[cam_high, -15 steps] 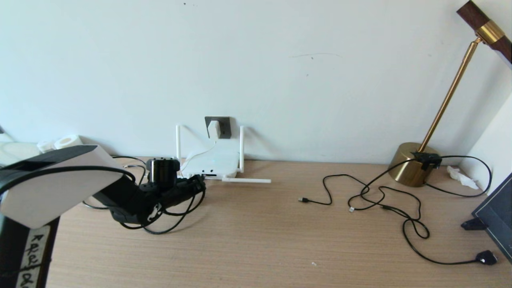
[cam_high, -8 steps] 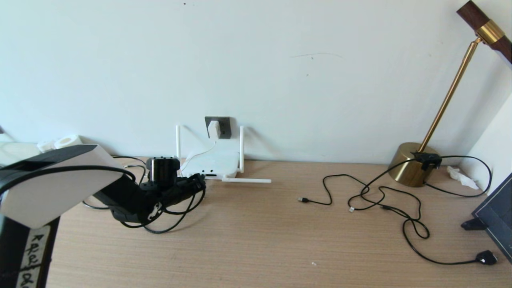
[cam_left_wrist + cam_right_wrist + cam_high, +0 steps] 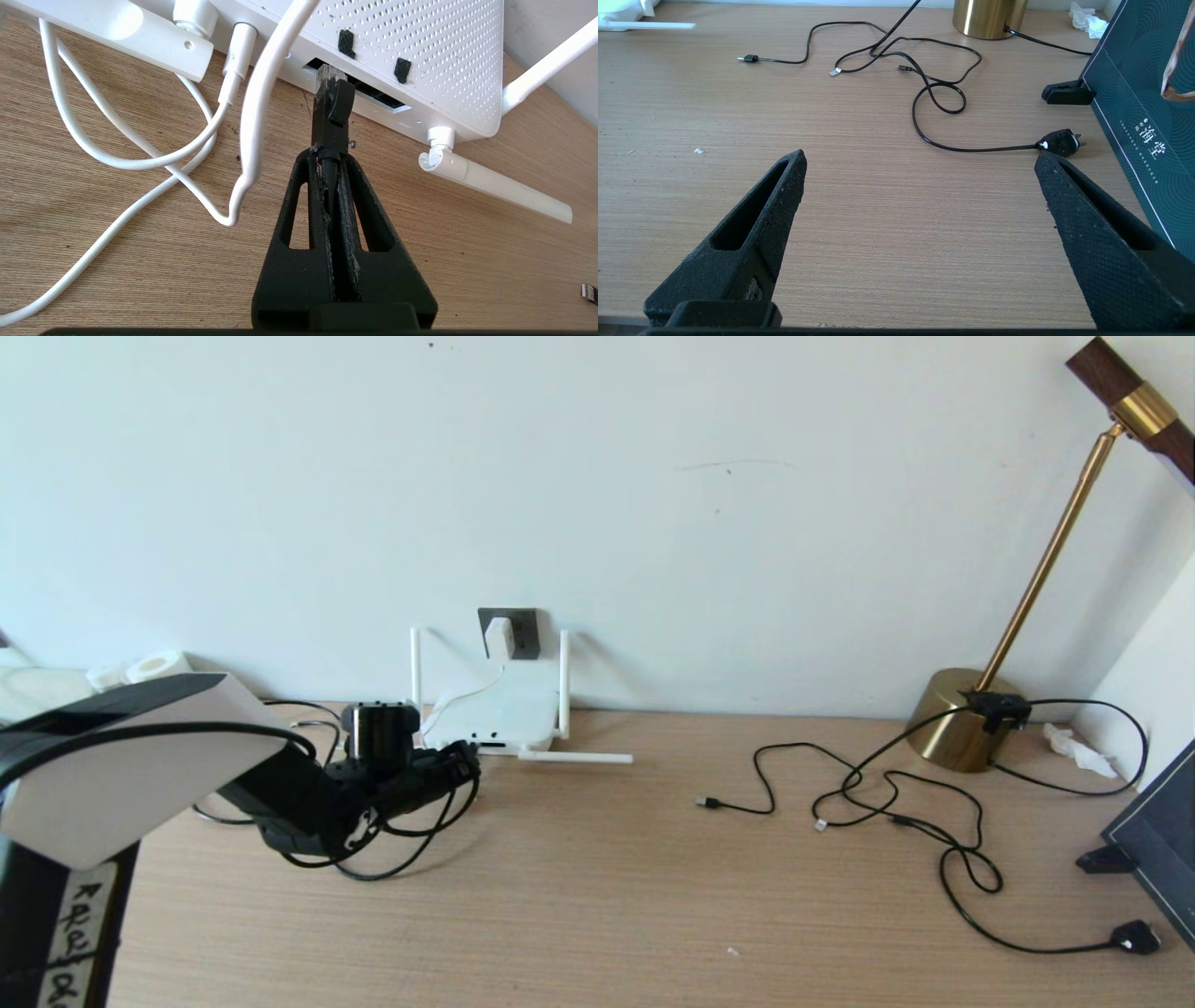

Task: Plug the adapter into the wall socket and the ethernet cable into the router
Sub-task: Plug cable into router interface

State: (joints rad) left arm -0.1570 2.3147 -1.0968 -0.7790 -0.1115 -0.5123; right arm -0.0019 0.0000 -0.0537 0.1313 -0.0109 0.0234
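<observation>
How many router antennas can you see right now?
4: two upright, either side of the router; two folded down flat at its front.

Adapter in wall socket

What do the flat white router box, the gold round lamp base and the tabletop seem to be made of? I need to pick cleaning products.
The flat white router box looks like matte moulded plastic, its shell perforated with tiny vent holes. The gold round lamp base looks like brushed brass-toned metal, given its soft sheen; it could be plated. The tabletop shows a fine, straight light-wood grain, probably laminate or veneer; which, the views cannot settle.
</observation>
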